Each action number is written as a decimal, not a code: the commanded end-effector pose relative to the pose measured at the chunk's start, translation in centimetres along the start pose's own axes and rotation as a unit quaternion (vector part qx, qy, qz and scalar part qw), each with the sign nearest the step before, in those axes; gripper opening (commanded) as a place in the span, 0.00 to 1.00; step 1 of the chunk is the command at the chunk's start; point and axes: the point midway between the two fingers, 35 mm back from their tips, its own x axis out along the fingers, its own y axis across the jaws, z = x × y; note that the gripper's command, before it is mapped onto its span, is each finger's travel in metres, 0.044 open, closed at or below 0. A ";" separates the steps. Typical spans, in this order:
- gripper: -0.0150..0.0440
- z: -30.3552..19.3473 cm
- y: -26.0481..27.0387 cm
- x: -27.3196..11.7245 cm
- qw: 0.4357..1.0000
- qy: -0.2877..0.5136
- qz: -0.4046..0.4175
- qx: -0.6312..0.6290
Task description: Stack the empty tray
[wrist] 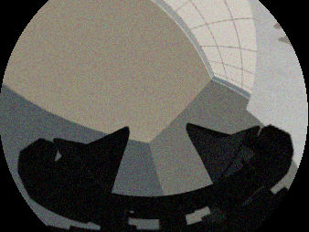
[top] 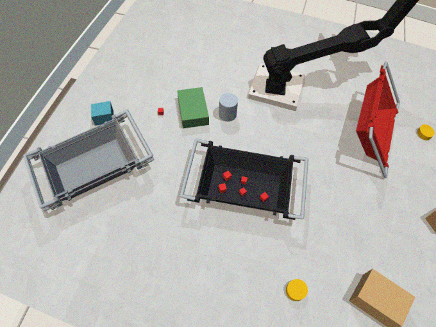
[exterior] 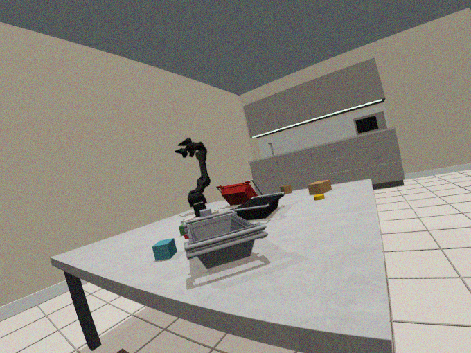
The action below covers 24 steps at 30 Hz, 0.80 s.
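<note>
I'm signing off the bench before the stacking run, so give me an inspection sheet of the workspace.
Surface: table pale grey, faintly mottled.
Job's things: black tray upright, five red blocks inside, both bars swung outward; grey tray upright, empty.
Clutter: tilted red tray, green block, teal block, grey cylinder, loose red block, two yellow discs, two brown boxes.
Gripper: open, raised, nothing between the fingers.
Cables: nothing seen.
Surroundings: tiled floor, beige walls, grey cabinets.
</note>
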 end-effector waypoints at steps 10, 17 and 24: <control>0.49 -1.3 -0.2 0.5 1.000 0.010 -0.001 -0.014; 0.40 -10.3 -2.4 3.3 0.990 0.086 -0.006 -0.111; 0.40 -20.6 -6.3 4.4 0.957 0.186 0.000 -0.223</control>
